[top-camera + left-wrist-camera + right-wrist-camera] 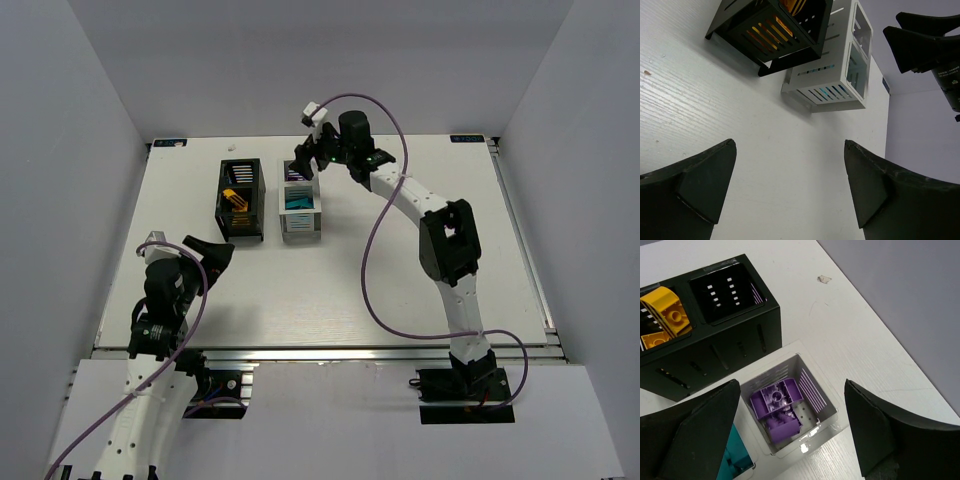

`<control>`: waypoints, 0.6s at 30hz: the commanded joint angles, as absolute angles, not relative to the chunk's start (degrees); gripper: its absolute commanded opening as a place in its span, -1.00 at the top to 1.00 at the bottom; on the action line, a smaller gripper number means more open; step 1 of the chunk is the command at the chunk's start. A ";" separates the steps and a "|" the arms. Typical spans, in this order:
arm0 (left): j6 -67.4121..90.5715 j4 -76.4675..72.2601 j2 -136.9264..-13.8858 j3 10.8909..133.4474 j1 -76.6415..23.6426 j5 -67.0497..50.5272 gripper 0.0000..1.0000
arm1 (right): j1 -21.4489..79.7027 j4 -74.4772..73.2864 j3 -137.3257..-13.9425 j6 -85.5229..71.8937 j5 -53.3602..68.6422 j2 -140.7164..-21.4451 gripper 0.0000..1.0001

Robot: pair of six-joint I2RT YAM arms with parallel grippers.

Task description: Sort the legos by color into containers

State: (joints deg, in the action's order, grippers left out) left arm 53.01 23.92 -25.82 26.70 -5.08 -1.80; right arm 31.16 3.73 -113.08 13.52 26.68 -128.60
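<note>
The right end effector [791, 387] is spread wide and empty, touching nothing, directly above the far compartment of the white container [300, 230], where the purple legos [777, 407] lie. Its arm reaches far across the worktop [350, 280], wrist tipped down. The teal legos [732, 460] fill the near compartment. Just left of the white container, the black container [735, 347] holds yellow-orange legos [667, 315]. The left end effector [789, 145], also spread and empty, hangs above the worktop, well apart from the white container on its near-left, arm folded.
</note>
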 commanded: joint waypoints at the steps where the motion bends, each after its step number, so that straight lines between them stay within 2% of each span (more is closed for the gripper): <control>1: 53.17 23.47 -25.67 26.81 -4.92 -2.11 -0.96 | 31.20 4.04 -112.33 14.16 24.36 -122.18 -0.79; 3: 53.09 24.26 -25.58 27.07 -4.92 -1.67 -0.96 | 31.03 2.82 -109.08 12.14 20.76 -118.05 -0.79; 8: 52.65 24.08 -25.75 27.42 -4.92 -1.67 -0.96 | 28.83 -5.79 -103.02 10.91 21.01 -108.49 -0.79; 18: 51.68 18.20 -30.40 27.86 -4.83 -5.89 -0.96 | 21.10 -14.41 -79.91 7.90 21.54 -87.56 -0.79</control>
State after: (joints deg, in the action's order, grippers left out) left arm 52.80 21.43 -29.28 26.70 -5.08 -3.60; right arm 21.89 -10.09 -83.88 9.19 22.41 -90.65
